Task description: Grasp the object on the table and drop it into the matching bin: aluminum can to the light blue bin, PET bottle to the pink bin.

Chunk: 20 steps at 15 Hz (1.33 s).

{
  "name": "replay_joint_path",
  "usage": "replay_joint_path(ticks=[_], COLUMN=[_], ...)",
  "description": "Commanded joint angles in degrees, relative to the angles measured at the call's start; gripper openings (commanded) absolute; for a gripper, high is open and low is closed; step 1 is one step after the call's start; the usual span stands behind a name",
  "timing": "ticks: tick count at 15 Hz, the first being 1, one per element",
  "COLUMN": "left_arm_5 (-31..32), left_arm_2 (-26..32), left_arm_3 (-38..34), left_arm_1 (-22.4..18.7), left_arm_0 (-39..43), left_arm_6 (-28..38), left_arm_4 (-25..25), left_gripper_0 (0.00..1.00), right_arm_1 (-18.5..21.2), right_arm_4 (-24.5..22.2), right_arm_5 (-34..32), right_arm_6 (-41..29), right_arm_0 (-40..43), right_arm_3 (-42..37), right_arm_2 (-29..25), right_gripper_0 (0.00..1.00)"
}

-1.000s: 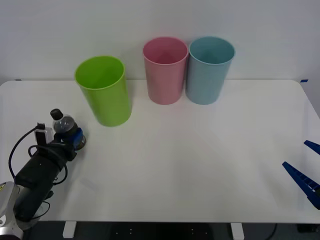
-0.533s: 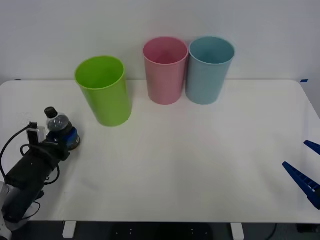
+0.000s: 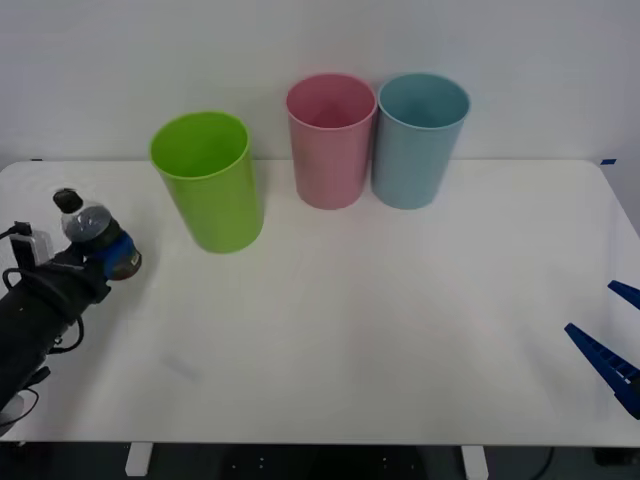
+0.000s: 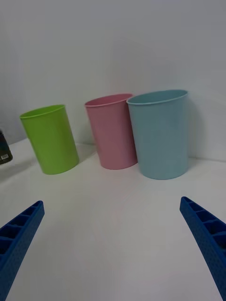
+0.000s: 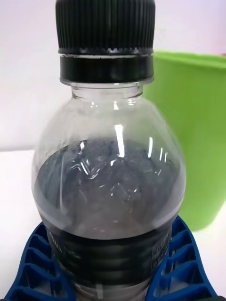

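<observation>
The PET bottle (image 3: 84,221), clear with a black cap and dark grey body, stands upright in my left gripper (image 3: 112,258), which is shut on its lower body above the table's (image 3: 350,320) far left side. Up close in the left wrist view, the bottle (image 5: 108,178) sits between the blue fingers (image 5: 183,273). The pink bin (image 3: 330,140) stands at the back centre, the light blue bin (image 3: 420,140) right beside it. My right gripper (image 3: 610,340) waits open at the table's right edge, and its wrist view shows the pink bin (image 4: 112,131) and the light blue bin (image 4: 160,134).
A lime green bin (image 3: 206,180) stands between the held bottle and the pink bin, a little nearer to me. In the left wrist view the green bin (image 5: 197,136) rises just behind the bottle. A white wall closes off the back of the table.
My left gripper has carried the bottle up and to the left, away from the green bin. The right arm has stayed still.
</observation>
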<state>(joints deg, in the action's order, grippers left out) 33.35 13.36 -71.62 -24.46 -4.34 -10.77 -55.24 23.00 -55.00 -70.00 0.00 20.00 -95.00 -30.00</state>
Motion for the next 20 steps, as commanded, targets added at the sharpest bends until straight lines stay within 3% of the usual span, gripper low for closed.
replay_joint_path(ticks=[1, 8, 13, 17, 20], left_arm_5=[1.10, 1.01, -1.80, -4.96, -8.04], left_arm_2=[0.00, 3.16, 6.77, 6.33, 2.81], left_arm_3=[-1.07, -8.89, -16.54, -20.49, -20.40], left_arm_1=[-2.78, -9.55, -10.96, -14.30, -16.23], left_arm_0=[0.48, 5.75, 6.37, 4.87, 0.12], left_arm_6=[0.93, 5.06, 15.52, 22.73, 23.52], left_arm_4=[3.91, 14.73, 14.81, 15.25, 15.25], left_gripper_0=[0.00, 0.00, 0.00, 0.00, 0.00], right_arm_1=[0.00, 0.00, 0.00, 0.00, 0.00], right_arm_4=[0.00, 0.00, 0.00, 0.00, 0.00], right_arm_5=[0.00, 0.00, 0.00, 0.00, 0.00], right_arm_6=[0.00, 0.00, 0.00, 0.00, 0.00], right_arm_0=[0.00, 0.00, 0.00, 0.00, 0.00], right_arm_3=[0.00, 0.00, 0.00, 0.00, 0.00], right_arm_2=[0.00, 0.00, 0.00, 0.00, 0.00], right_gripper_0=[1.00, 1.00, 1.00, 1.00, 1.00])
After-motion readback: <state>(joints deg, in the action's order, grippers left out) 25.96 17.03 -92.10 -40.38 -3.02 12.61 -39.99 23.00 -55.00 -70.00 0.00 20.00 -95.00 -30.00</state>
